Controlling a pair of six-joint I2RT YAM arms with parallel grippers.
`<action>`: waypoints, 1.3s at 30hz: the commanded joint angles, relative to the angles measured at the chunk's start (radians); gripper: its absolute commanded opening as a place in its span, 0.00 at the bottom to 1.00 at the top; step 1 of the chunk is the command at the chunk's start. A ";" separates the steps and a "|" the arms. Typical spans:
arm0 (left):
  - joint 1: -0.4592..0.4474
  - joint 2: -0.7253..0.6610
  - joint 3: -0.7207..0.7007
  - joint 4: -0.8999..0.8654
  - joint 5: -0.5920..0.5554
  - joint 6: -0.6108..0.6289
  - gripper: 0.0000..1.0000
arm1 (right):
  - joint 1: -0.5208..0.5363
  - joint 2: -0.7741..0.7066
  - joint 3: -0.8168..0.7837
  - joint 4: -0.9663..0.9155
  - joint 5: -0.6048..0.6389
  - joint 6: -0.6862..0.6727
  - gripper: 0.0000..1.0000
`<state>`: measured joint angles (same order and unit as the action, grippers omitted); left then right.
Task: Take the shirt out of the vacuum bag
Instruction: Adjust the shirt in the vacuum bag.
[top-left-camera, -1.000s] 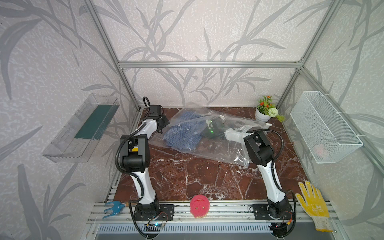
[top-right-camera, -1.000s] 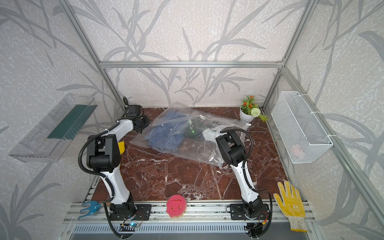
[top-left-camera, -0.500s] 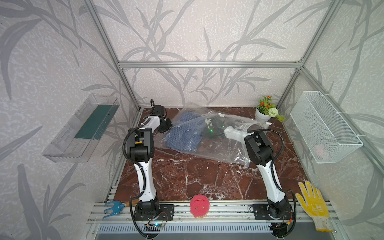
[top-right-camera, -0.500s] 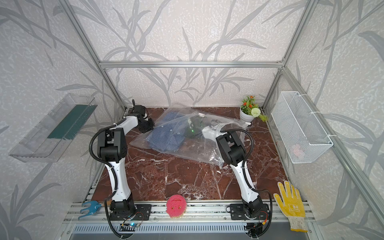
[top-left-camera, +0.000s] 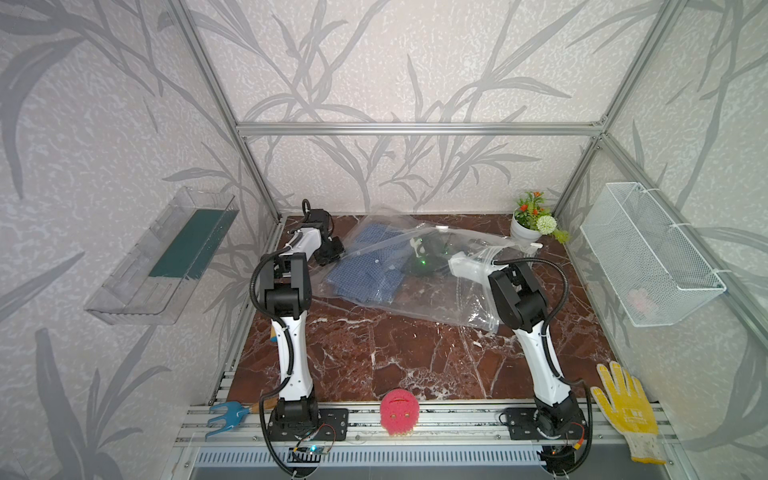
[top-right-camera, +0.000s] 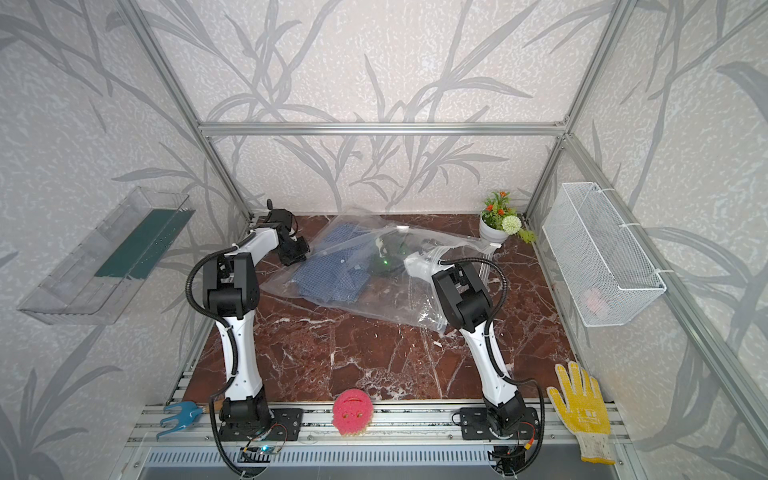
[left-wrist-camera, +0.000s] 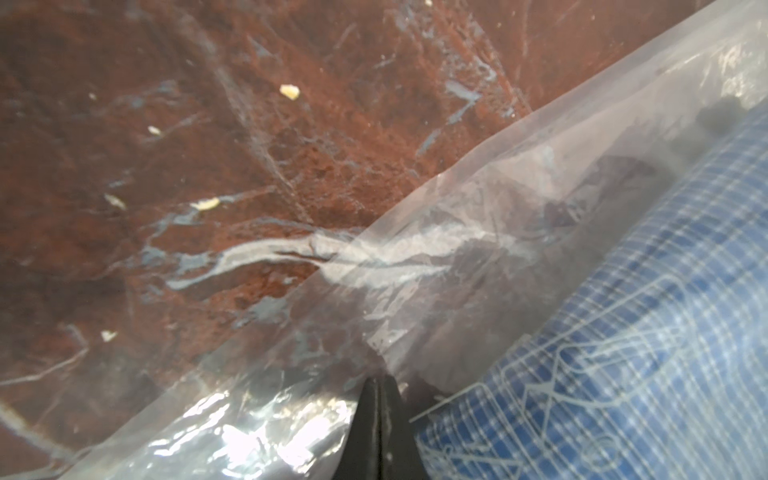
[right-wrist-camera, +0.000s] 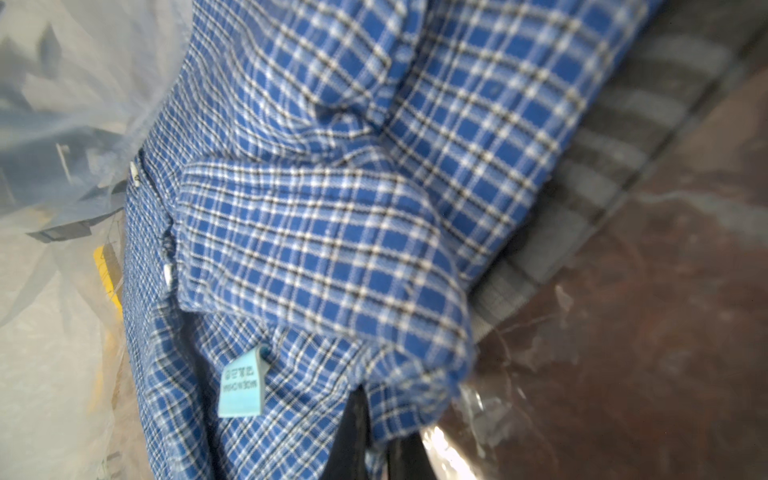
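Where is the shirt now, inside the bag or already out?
Inside. In a top view the blue shirt lies wholly under the clear film of the bag.

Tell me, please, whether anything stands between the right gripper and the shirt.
Nothing visible does: the right gripper is inside the vacuum bag, jaws shut on the blue checked shirt, no plastic between.

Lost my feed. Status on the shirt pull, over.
Left pincer shut, pinching vacuum bag edge. Right pincer inside bag, shut on shirt. Shirt not yet out. Nothing in the way.
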<state>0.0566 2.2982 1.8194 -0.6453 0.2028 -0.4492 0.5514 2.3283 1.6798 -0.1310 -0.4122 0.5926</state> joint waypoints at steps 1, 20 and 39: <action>0.007 0.050 -0.004 -0.077 -0.022 -0.019 0.00 | -0.004 -0.052 -0.112 -0.116 -0.005 -0.025 0.00; 0.027 0.022 -0.065 0.001 0.040 -0.034 0.00 | -0.154 -0.526 -0.716 -0.114 0.030 -0.026 0.00; 0.034 -0.002 -0.102 0.056 0.073 -0.035 0.00 | -0.508 -0.894 -0.982 -0.382 0.145 -0.151 0.00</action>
<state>0.0860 2.2803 1.7580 -0.5518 0.2955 -0.4751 0.0608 1.4616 0.7254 -0.4412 -0.3126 0.4397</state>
